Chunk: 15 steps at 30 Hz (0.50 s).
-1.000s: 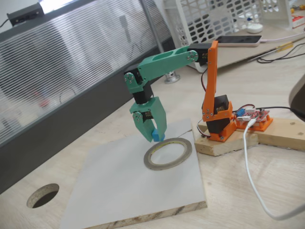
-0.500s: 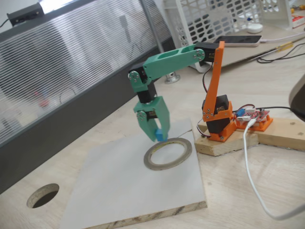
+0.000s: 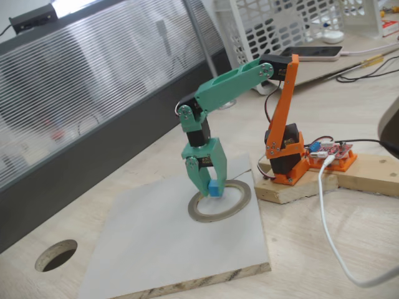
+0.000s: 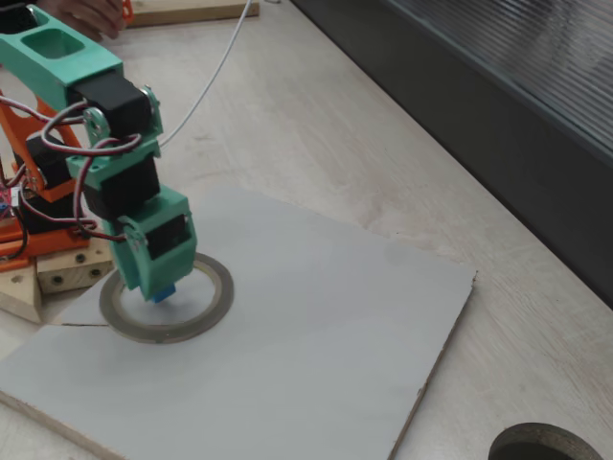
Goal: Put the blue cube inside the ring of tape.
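My green gripper points straight down and is shut on the blue cube, a tiny sky-blue block between the fingertips. The cube hangs just over the back part of the opening in the ring of tape, a flat grey-olive band lying on a white board. From the other side, the gripper stands over the ring of tape, and the blue cube peeks out below the fingers, within the ring's opening. Whether the cube touches the board cannot be told.
The orange arm base sits on a wooden block to the right of the ring. A white cable trails across the table. A dark round hole is cut through the tabletop at lower left. A person's hand shows at a top edge.
The gripper has moved right and down with the blue cube, from beside the ring's left rim to low over the ring's opening. The arm has mainly lowered the gripper.
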Motion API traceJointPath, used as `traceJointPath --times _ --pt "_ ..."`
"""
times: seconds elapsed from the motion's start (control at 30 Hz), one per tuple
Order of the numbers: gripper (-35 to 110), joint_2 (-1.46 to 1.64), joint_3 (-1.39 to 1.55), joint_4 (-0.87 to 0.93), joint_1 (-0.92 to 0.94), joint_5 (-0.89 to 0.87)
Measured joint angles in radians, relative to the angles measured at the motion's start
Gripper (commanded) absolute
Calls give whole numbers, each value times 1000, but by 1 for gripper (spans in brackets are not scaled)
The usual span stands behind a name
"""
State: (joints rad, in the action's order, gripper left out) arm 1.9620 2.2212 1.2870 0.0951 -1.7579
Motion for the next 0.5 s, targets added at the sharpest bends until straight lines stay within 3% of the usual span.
traceJointPath --times 0.5 --pt "11 3 12 -21 -52 0"
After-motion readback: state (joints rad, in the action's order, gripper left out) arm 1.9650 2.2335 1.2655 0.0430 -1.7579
